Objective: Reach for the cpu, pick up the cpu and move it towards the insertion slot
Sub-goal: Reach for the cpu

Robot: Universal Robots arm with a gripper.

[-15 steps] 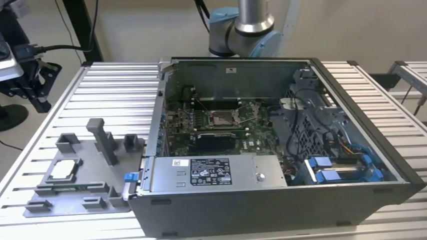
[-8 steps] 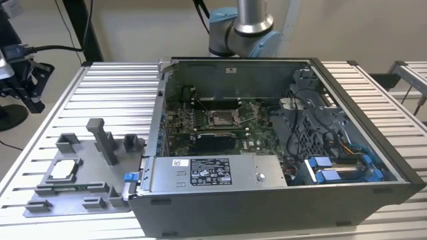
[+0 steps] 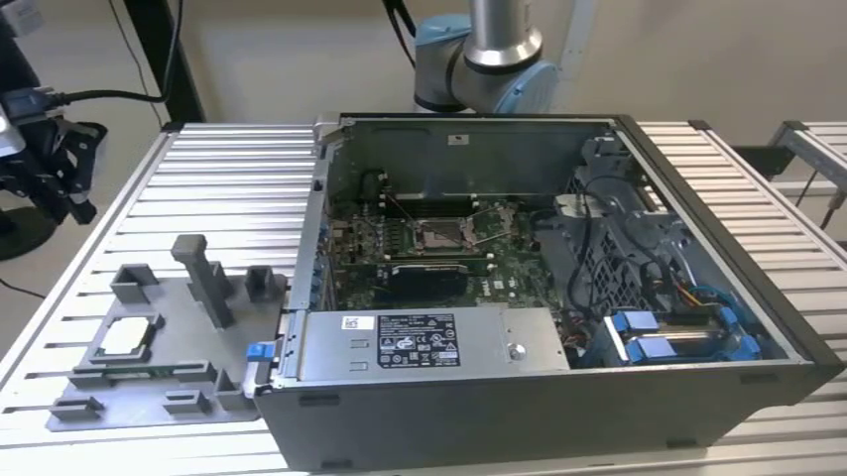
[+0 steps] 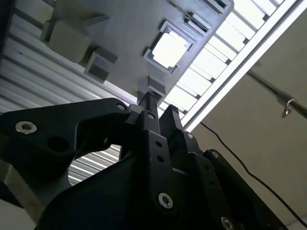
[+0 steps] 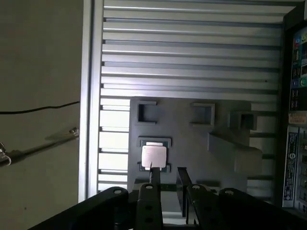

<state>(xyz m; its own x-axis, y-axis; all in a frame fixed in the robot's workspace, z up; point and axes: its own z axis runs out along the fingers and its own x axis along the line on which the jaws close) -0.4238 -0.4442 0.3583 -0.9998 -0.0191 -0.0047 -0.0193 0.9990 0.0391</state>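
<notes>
Hand [image 5: 167, 170] over cpu [image 5: 154, 156], fingers [image 5: 154, 176] seemingly parted, cpu flat, face-up

No print can be read for sure. On the power supply box [image 3: 530, 342] there is a black-and-white label [image 3: 416, 347] w/ tiny print and symbols. Just beside it, at the box corner toward the exterior view's left, sits a small white sticker [image 3: 355, 320]. The cpu [image 5: 153, 155] face shows no readable marks in the first wrist view.
</notes>
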